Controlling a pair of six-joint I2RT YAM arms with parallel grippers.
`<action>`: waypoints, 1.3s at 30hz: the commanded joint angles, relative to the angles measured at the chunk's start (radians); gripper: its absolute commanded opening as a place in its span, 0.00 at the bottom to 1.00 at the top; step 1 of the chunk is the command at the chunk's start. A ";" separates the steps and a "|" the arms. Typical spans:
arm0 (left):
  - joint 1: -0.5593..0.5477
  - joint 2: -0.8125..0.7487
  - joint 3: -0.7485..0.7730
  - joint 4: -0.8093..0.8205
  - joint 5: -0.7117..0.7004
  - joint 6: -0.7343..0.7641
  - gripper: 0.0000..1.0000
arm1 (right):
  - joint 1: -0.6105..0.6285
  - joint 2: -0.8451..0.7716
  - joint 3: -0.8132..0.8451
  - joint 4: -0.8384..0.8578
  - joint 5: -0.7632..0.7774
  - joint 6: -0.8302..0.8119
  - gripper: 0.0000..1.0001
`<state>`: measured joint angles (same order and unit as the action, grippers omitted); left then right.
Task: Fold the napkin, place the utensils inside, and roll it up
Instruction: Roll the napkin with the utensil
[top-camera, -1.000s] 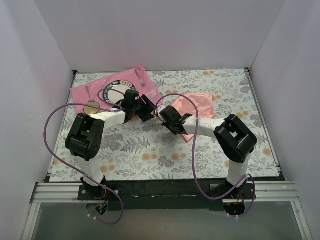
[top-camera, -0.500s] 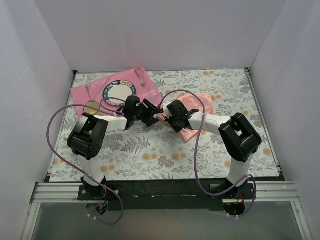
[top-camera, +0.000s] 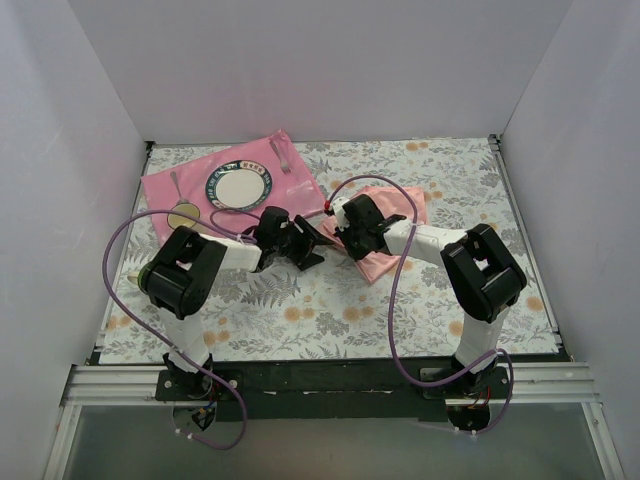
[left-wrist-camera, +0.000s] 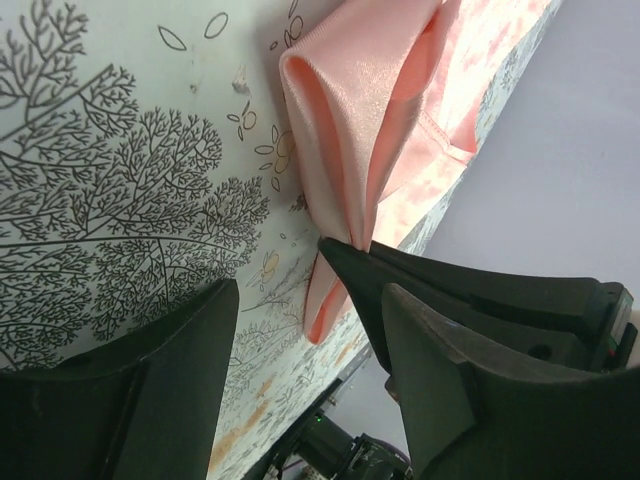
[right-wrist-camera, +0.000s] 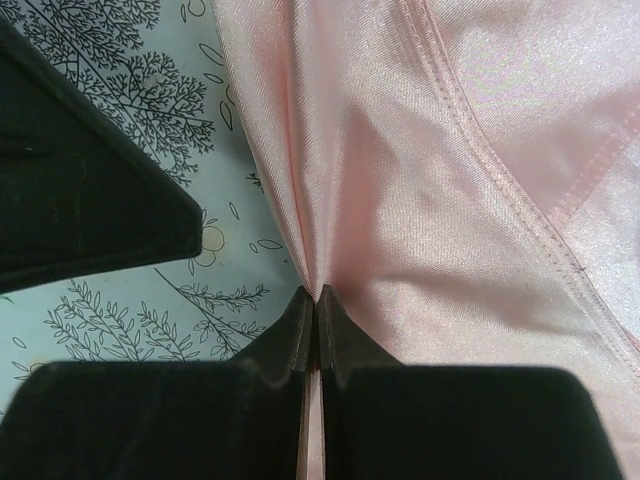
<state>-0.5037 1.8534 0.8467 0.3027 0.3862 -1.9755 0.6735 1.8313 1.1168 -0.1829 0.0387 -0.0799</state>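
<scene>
The right gripper (right-wrist-camera: 317, 296) pinches a raised fold of the pale salmon-pink napkin (right-wrist-camera: 450, 180), its jaws closed tight on the cloth, which lies right of centre on the floral tabletop (top-camera: 320, 310). The left gripper (left-wrist-camera: 310, 300), jaws spread wide and holding nothing, sits just beside the pinched fold.

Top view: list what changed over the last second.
The right tool stayed at the left edge of the napkin, and still pinches a fold of it. The left tool slid toward the bases and right, and sits open beside that pinch. The plate and mat stayed put, and the napkin's right part barely shifted.
</scene>
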 joint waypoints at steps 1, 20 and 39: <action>-0.018 0.013 0.049 0.001 -0.044 0.007 0.59 | -0.002 -0.020 -0.006 0.002 -0.065 0.019 0.01; -0.065 0.159 0.270 -0.297 -0.302 0.049 0.32 | -0.011 -0.018 -0.006 0.000 -0.082 -0.020 0.01; -0.076 0.179 0.407 -0.410 -0.259 0.386 0.00 | -0.132 0.075 0.074 -0.102 -0.482 0.014 0.01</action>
<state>-0.5812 2.0178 1.2121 -0.0422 0.1478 -1.6932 0.5705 1.8801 1.1717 -0.2359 -0.2909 -0.1017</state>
